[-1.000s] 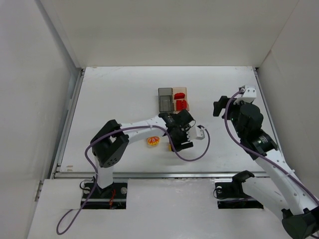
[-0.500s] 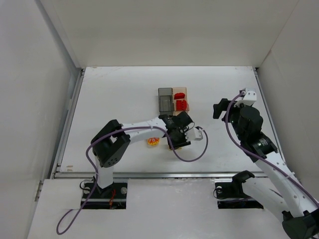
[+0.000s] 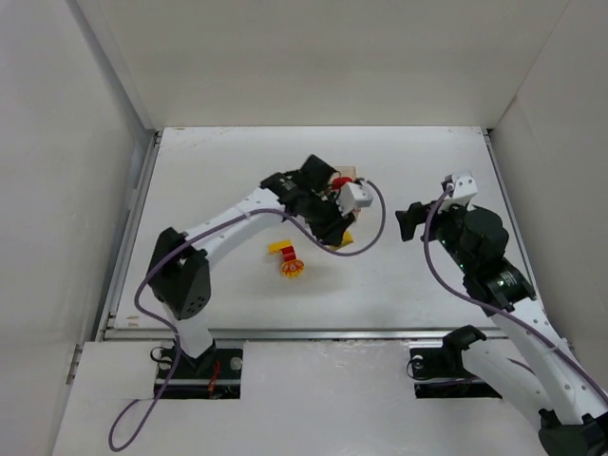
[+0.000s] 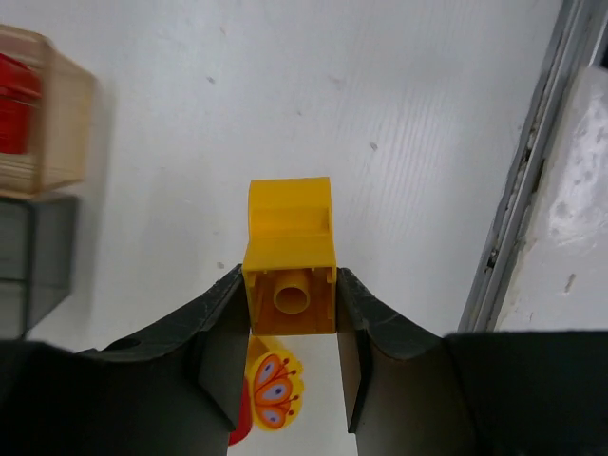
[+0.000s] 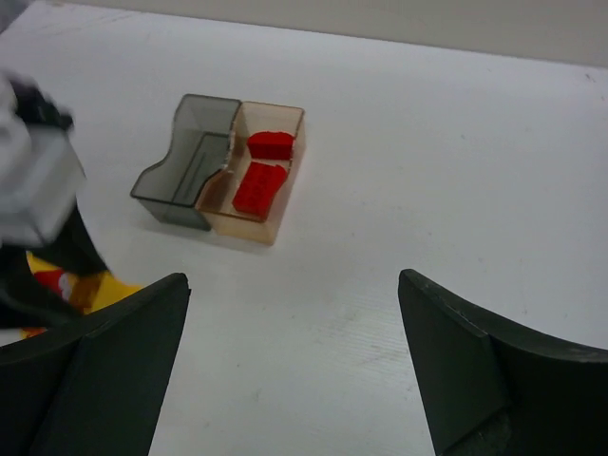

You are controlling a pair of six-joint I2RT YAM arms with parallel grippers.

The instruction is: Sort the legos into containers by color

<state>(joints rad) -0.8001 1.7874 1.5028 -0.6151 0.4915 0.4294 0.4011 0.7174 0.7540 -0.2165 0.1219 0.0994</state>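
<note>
While two bright red plastic lego pieces point(image 5: 256, 188) lie in the pale orange-tan translucent bin point(image 5: 239, 226), the smoky grey translucent bin point(image 5: 171, 204) joined to it shows nothing inside. Red is not fully sorted; no yellow is binned yet.

In hand: one yellow square plastic lego block point(image 4: 288, 223), pinched between the fingers of the left gripper point(image 4: 290, 304). It appears lifted off the white table point(image 3: 209, 190), on the robot's side of the bins.

Left to do, by my reading:
- Drop this block into the grey bin.
- Fetch a second yellow plastic piece point(image 3: 278, 249), a red one and a round red-and-yellow plastic piece point(image 3: 292, 269). They lie close together on the table, nearer the robot than the bins.
- Which bin suits the two-coloured piece is unclear.

Overall the task is roughly half done.

Left arm: stretched forward and to the right from its base. Its wrist is above the near side of the bins, hiding most of them from the top camera, and its fingers point down.

Right arm: elbow folded. The right gripper point(image 3: 408, 217) is right of the bins and well apart from them. Its fingers are spread wide with nothing between them, and its wrist camera faces the bins.
</note>
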